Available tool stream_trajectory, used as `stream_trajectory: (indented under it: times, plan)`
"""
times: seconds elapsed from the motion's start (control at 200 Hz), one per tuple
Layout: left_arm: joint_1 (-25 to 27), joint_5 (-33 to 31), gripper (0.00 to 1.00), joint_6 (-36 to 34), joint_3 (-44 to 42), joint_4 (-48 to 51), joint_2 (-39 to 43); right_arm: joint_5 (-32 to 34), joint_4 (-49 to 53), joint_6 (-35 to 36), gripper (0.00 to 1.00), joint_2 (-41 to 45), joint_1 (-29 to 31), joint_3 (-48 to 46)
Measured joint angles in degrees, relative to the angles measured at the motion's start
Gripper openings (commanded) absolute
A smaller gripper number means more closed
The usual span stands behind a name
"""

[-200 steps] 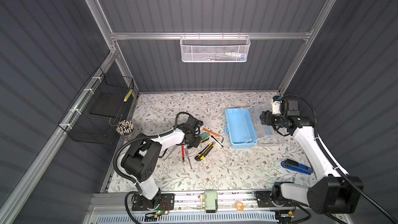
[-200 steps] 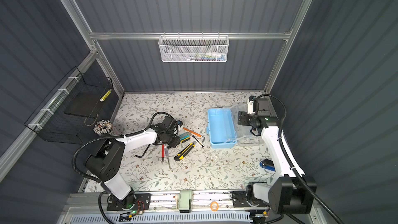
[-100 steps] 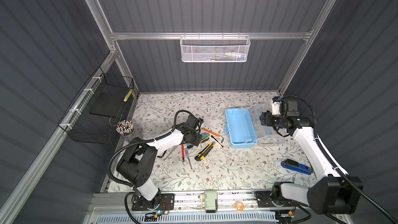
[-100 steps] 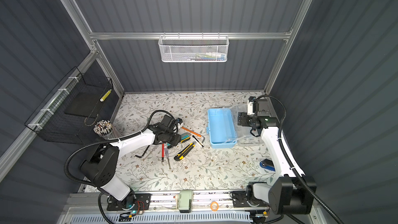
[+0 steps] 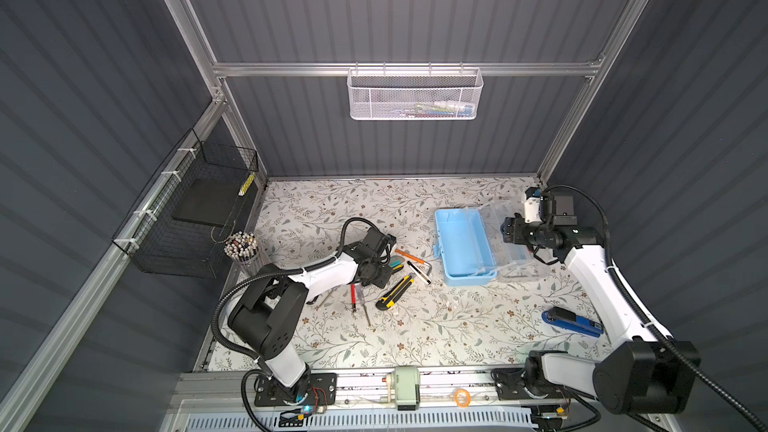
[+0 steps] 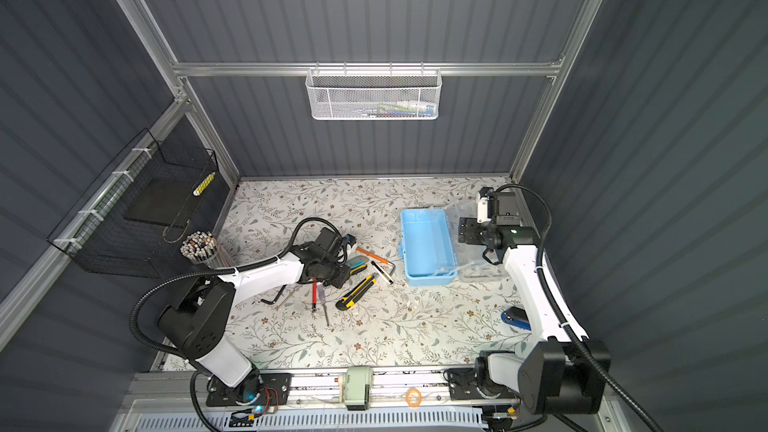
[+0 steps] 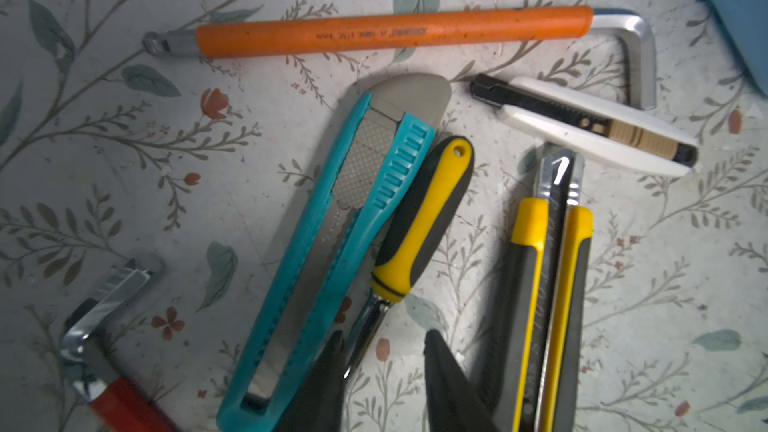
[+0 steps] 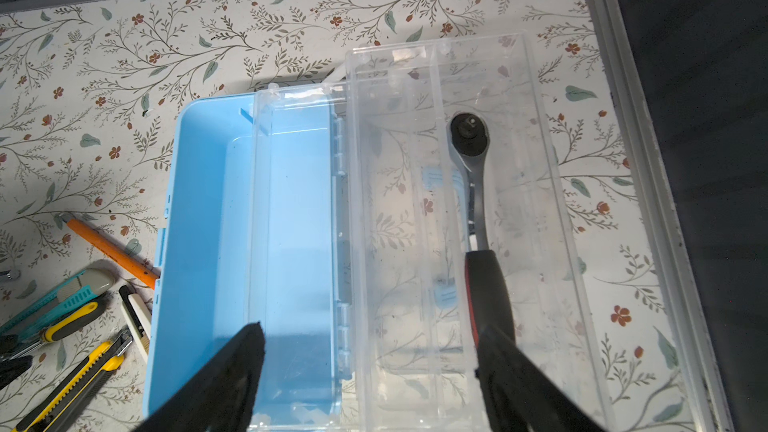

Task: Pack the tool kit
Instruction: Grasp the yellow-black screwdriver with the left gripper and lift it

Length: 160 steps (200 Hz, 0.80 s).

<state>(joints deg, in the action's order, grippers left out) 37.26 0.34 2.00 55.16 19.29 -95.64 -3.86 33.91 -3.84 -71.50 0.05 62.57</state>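
Observation:
The light-blue tool kit box [image 5: 461, 243] [image 6: 426, 243] [image 8: 208, 201] lies open, its clear lid [image 8: 536, 184] folded flat beside it. A black-handled ratchet [image 8: 478, 201] rests in the lid. My right gripper [image 8: 370, 334] [image 5: 505, 232] hovers open over the box's hinge side, holding nothing. My left gripper [image 7: 384, 338] [image 5: 380, 278] is low over the loose tools and open. The metal shaft of the yellow-black screwdriver [image 7: 424, 209] lies against one finger's inner side. Beside it lie a teal knife [image 7: 340, 222], a yellow-black knife [image 7: 544, 284], a white knife [image 7: 582, 130] and an orange hex key [image 7: 390, 33].
A red-handled hex key and a black hex key [image 6: 276, 297] lie near the left arm. A blue tool [image 5: 571, 322] sits front right. A cup of pens [image 5: 241, 245] and a black wire basket [image 5: 195, 214] are at the left wall, a white mesh basket [image 5: 415, 93] on the back rail.
The left arm's elbow has swung left and lower while its gripper stayed over the tools, jaws a little narrower. The right arm has not moved.

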Motion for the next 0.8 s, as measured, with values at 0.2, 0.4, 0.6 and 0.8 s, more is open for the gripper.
stream_trajectory:
  times: [0.2, 0.4, 0.6, 0.8]
  plan:
    - [0.0, -0.42, 0.35, -0.04, 0.0, -0.02, -1.16, -0.02, 0.0, 0.02, 0.82, 0.0, 0.0, 0.0]
    - [0.07, -0.46, 0.3, -0.09, 0.07, -0.02, -2.25, -0.04, 0.02, 0.02, 0.82, 0.0, 0.0, 0.0]
    - [1.09, -0.35, 0.26, -0.09, 0.63, -0.02, -3.52, -0.02, 0.0, 0.26, 0.82, 0.0, 0.0, 0.0]
    - [1.66, 0.37, 0.2, 0.07, 2.43, 0.0, -5.09, -0.02, 0.0, 0.42, 0.83, 0.0, 0.0, 0.0]
